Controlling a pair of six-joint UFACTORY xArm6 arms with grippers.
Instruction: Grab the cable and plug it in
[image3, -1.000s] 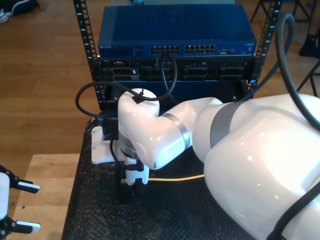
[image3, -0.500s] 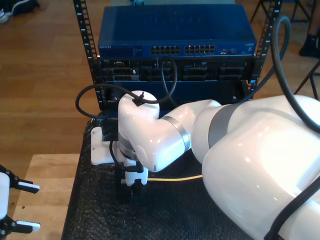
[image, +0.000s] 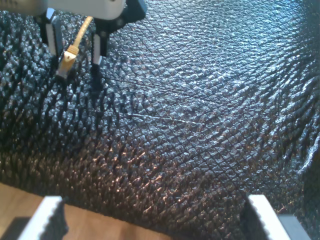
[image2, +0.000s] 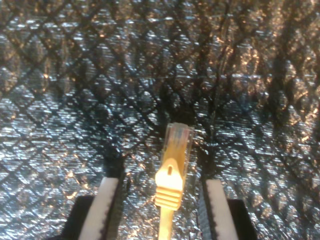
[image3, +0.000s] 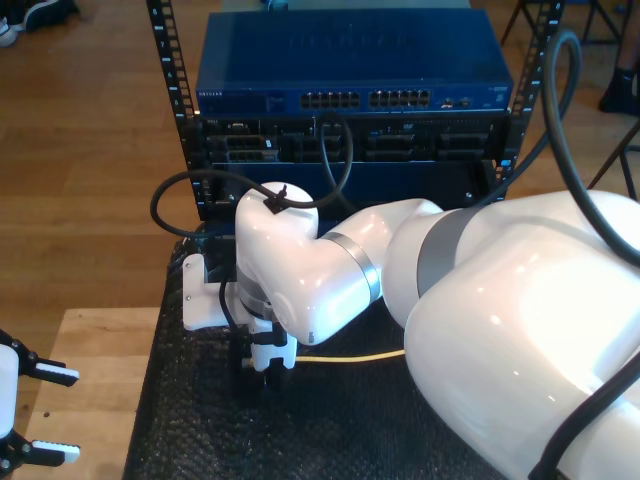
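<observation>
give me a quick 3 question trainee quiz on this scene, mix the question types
1. True or false: the cable's clear plug lies between the fingers of my second end effector, which are not yet closed on it.
2. Multiple choice: what does the cable lie on? A) bare wood B) black textured mat C) blue network switch
3. Fill in: my first end effector sits over the wooden board at the exterior view's ____ side.

Key: 1 true; 2 B; 3 left
</observation>
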